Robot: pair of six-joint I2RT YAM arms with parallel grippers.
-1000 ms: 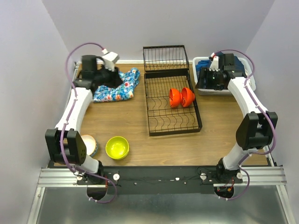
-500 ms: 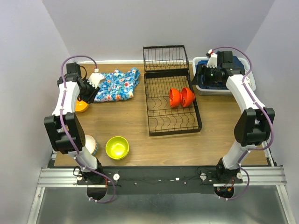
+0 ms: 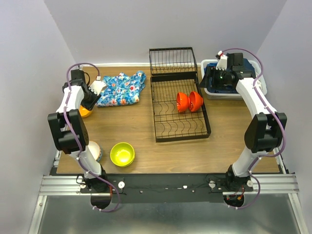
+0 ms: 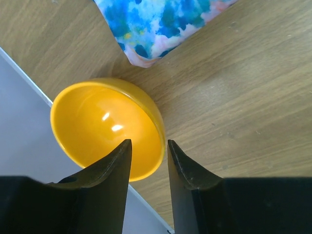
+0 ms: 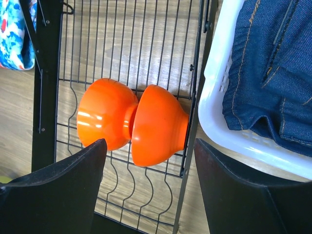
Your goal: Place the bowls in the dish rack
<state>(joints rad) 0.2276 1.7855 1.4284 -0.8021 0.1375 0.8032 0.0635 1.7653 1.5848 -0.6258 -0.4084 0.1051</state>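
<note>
Bowls first: two are loaded — red-orange plastic bowls (image 5: 105,114) lie on their sides, touching, among the dividers of the black wire dish rack (image 3: 168,122), mid-frame in the overhead view. We count three outside it: a yellow-orange round plastic bowl (image 4: 105,126) upright at the left edge of the wooden table (image 3: 146,156), beside a floral blue cloth (image 3: 122,87); a lime-green bowl (image 3: 122,154) at lower left; and a pale bowl (image 3: 96,151) half hidden by the left arm (image 3: 73,134). The left gripper (image 4: 148,142) hangs over the yellow bowl's rim, jaws partly spread, pinching nothing we can make out — the right gripper (image 5: 148,142) is spread wide and empty over the rack.
</note>
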